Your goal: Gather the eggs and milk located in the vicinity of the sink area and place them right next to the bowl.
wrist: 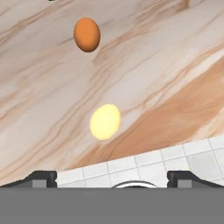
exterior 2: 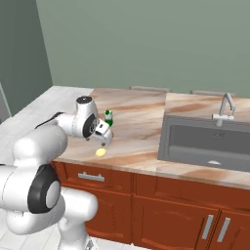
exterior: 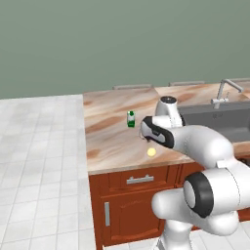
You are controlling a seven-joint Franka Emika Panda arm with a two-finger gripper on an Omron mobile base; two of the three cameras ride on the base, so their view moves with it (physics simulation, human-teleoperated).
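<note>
Currently catalogued, with the sink taken as landmark throughout.

Item, yellow egg: laid on its side on the marble counter, well to the left of the sink and close to the counter's front edge. In the hand view its long axis runs nearly up the picture, tipped slightly to the right; which end is the narrower cannot be told. It is also seen in the left base view and the right base view.

Item, orange egg: laid on the same counter, apart from the yellow one and farther from the front edge. Its long axis is likewise nearly upright in the hand view.

Item, milk: a small white carton with green top and band, stood upright, long axis vertical, well left of the sink and farther back on the counter than the yellow egg. It is marked again in the right base view.

Item, gripper: held just above the counter, left of the sink, over the yellow egg and between it and the milk. The jaws are spread wide, with nothing between them. Both fingertips are seen low in the hand view.

Surroundings: a slim silver tap is mounted behind the sink; brown cabinets with metal handles are fitted below; pale floor tiles are laid left of the counter. Between gripper and yellow egg, bare counter is seen.
</note>
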